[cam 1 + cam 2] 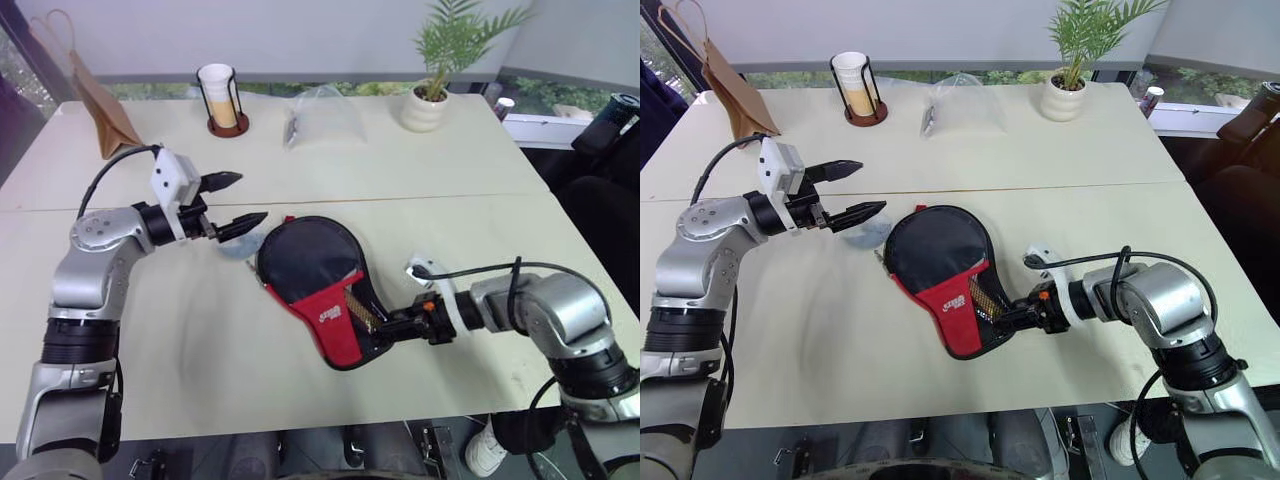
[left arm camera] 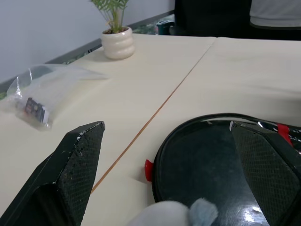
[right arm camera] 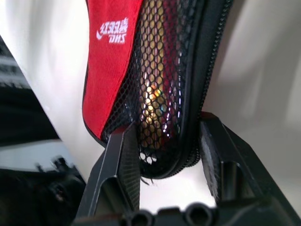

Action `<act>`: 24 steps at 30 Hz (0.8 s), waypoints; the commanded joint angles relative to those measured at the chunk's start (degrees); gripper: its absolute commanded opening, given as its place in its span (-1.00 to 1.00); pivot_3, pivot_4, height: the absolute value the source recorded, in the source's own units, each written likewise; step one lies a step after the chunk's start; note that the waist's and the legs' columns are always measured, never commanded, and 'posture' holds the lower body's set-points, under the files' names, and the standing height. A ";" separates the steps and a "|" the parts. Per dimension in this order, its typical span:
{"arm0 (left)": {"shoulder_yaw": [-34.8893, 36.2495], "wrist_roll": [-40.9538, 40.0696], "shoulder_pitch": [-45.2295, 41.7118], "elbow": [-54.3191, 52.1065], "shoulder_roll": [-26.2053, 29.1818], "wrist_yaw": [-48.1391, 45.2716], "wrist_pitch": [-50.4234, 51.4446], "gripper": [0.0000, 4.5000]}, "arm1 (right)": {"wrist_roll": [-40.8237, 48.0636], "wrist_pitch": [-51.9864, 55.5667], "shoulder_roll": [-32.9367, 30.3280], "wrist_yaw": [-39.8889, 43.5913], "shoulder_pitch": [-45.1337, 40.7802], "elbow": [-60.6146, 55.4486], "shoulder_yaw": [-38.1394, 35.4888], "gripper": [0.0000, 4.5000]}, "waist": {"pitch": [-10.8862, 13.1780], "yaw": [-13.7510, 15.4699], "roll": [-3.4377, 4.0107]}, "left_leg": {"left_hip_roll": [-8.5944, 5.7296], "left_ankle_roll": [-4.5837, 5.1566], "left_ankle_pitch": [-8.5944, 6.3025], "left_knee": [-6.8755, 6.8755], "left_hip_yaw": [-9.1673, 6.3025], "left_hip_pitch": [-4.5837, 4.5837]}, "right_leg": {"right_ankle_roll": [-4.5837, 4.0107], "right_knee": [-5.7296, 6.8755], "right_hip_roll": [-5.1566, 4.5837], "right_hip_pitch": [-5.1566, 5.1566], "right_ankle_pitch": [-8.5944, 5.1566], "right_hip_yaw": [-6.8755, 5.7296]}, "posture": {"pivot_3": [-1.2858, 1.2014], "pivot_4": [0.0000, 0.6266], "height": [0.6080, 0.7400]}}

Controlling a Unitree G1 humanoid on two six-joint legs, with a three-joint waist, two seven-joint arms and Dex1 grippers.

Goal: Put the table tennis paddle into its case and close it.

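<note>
Case (image 1: 315,275): black fabric cover with a red lower panel, white logo and mesh pocket, lying flat on the pale table (image 1: 200,340), round end toward the far side, narrow end toward the near right.
Paddle: probably inside the case; a bit of red edge seems to peek out at the round end, but I cannot tell for sure.
Right gripper (image 3: 169,155): fingers pinched on the case's narrow handle end, one at the mesh side, one at the zipper edge.
Left gripper (image 1: 232,205): jaws spread wide, holding nothing, hovering just beside the case's round end.
Far side of table: brown paper bag (image 1: 100,100), cup in a wire holder (image 1: 222,95), clear plastic bag (image 1: 320,118), potted plant (image 1: 432,85).
</note>
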 commanded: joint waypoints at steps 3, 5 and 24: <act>1.17 -1.08 1.18 -3.29 0.34 0.34 0.28 0.97 | 10.58 5.32 8.41 -18.84 8.54 -0.82 -9.37 -0.40 | -0.08 -0.06 -0.11 | 0.00 0.00 0.00 -0.16 -0.01 0.15 | -0.01 -0.01 0.02 0.07 0.00 0.00 | 0.03 -0.52 1.00; 1.18 -1.21 1.73 -3.77 0.34 0.38 0.58 0.97 | 17.17 5.32 9.48 -24.98 10.03 -1.49 -11.67 -0.40 | -0.10 -0.17 -0.14 | 0.01 -0.01 0.01 -0.25 -0.04 0.20 | -0.02 -0.01 0.05 0.08 -0.01 0.01 | 0.03 -0.52 1.00; 0.35 -1.10 1.55 -3.44 0.29 -1.22 1.61 0.97 | 75.47 -16.42 -12.36 -71.33 15.46 -6.07 0.55 -0.15 | -0.07 0.00 -0.14 | -0.08 0.01 0.01 -0.35 -0.23 0.11 | -0.02 -0.24 0.02 0.09 -0.06 0.04 | 0.03 -0.52 1.00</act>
